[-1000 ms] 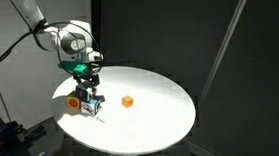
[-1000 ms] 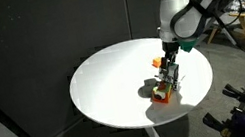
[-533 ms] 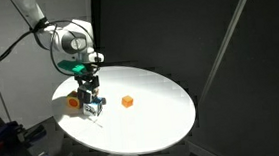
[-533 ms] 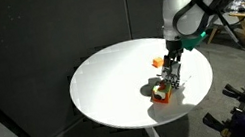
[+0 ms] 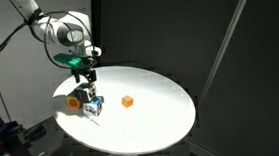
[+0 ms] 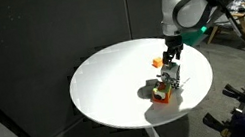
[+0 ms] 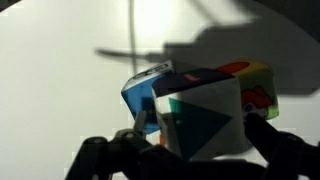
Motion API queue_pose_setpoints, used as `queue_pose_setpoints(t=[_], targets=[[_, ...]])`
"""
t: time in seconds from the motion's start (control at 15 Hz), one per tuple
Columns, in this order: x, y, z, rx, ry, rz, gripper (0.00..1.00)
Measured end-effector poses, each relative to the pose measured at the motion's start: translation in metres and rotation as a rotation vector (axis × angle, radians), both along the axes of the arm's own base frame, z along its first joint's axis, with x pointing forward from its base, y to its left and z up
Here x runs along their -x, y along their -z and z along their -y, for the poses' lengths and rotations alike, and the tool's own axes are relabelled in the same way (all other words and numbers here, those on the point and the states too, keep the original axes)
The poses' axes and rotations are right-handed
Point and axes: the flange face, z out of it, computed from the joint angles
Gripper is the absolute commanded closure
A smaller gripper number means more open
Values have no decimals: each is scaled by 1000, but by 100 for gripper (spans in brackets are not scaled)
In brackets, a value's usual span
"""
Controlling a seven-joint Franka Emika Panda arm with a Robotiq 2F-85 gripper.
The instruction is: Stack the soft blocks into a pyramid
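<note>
Round white bench [image 5: 153, 122], smooth and matte, set in a dark room with black walls. Over it hangs the hand [image 5: 88, 80], fingers apart, holding nothing. Just below, soft picture-faced blocks [image 6: 164, 89] huddled and touching: teal block [image 7: 200, 125] nearest the wrist camera, overlapping blue block [image 7: 140, 90] and red block [image 7: 255, 85]. Well apart, small plain orange cube [image 5: 127, 102].

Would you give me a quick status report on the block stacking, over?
Gripper open, hovering over white and teal-green soft block, seated atop blue-white block and orange-red block. Small plain orange cube apart. Nothing obstructing.
</note>
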Motion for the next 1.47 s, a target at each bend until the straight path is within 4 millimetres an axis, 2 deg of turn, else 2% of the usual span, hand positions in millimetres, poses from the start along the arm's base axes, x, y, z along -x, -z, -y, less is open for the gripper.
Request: queue_pose_setpoints(t=[0.4, 1.13, 1.47], targets=[[4, -17, -5, -10, 6, 10, 0], [4, -14, -5, -10, 7, 7, 0], [4, -33, 0, -13, 68, 47, 0]])
